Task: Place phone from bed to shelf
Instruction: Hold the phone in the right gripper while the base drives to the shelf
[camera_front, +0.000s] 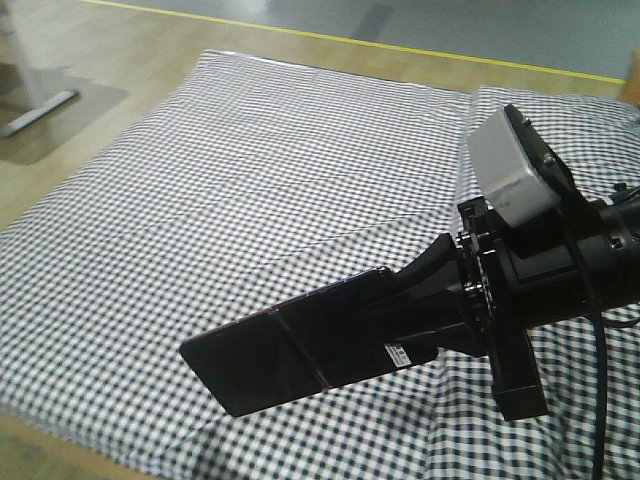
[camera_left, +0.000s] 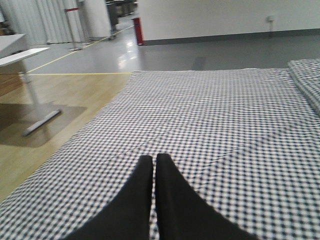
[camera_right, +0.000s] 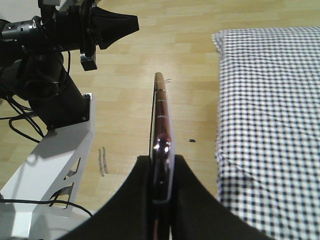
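The phone (camera_front: 285, 350) is off the bed (camera_front: 250, 150), pinched at one end by the right hand (camera_front: 395, 325), which is clamped on it; most of the slab sticks out free to the left. From the right wrist it stands on edge, with wooden floor (camera_right: 130, 90) behind and the bed's edge to its right. The left hand (camera_left: 154, 159) hovers over the bed, fingers together on nothing. The pick-up looks done; carrying and setting down remain, and no shelf is in view
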